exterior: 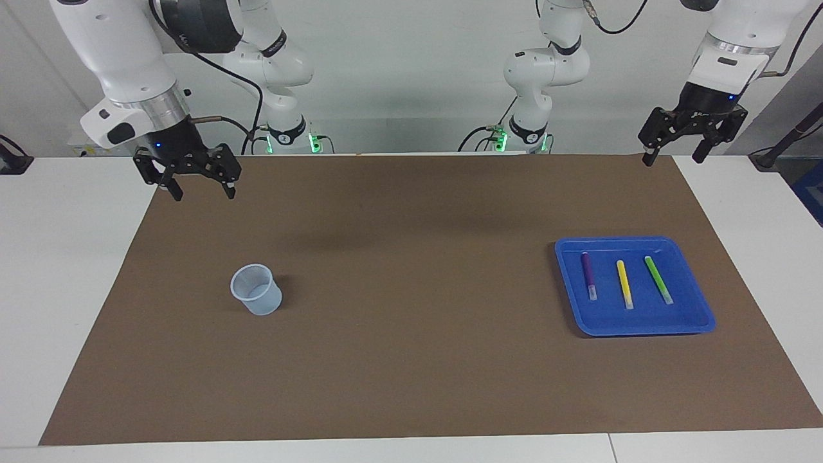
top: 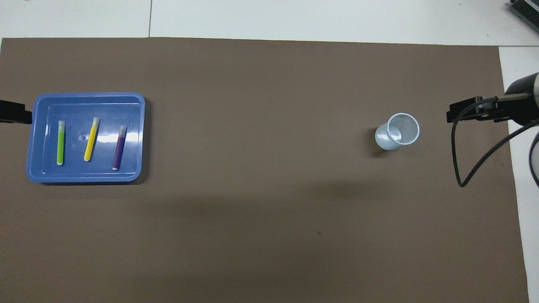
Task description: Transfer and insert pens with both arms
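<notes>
Three pens lie side by side in a blue tray (exterior: 643, 328) toward the left arm's end of the table: purple (exterior: 588, 275), yellow (exterior: 624, 283) and green (exterior: 658, 280). Their pale cap ends point away from the robots. In the overhead view they show as green (top: 61, 142), yellow (top: 91, 139) and purple (top: 119, 147) in the tray (top: 84, 179). My left gripper (exterior: 675, 156) is open and empty, raised by the tray at its own end. My right gripper (exterior: 202, 191) is open and empty, raised over the mat's edge at its end.
A pale translucent cup (exterior: 256, 290) stands upright on the brown mat (exterior: 411, 360) toward the right arm's end; it also shows in the overhead view (top: 397, 131). White table borders the mat. A black cable (top: 459, 160) hangs by the right arm.
</notes>
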You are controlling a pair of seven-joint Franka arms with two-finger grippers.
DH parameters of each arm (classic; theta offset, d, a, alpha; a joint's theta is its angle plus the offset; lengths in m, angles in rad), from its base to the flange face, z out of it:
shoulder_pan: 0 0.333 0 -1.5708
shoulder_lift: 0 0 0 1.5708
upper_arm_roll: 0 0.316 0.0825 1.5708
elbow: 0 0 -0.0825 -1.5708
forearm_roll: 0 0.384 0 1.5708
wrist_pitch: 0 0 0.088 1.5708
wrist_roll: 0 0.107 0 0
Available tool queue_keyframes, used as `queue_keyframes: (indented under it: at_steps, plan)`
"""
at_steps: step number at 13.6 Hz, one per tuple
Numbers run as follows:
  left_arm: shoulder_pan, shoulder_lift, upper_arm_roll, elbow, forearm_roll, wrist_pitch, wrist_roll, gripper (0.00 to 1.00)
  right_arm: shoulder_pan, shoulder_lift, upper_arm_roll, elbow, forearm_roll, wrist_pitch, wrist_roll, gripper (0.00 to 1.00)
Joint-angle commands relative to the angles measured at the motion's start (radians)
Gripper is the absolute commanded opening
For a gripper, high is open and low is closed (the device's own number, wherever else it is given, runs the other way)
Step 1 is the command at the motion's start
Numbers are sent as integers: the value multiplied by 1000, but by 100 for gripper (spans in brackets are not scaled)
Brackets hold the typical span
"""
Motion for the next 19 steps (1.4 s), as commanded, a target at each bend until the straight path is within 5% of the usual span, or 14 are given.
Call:
queue_keyframes:
  at_steps: [1,19]
  plan:
    - [5,-30,-1,-39,4,22,-8,100,-17,-26,3,-30,12,0,-12,100]
    - [-8,-52,-3,-59,4,-33,1,100,-29,-30,-6,-27,1,-46,-11,100]
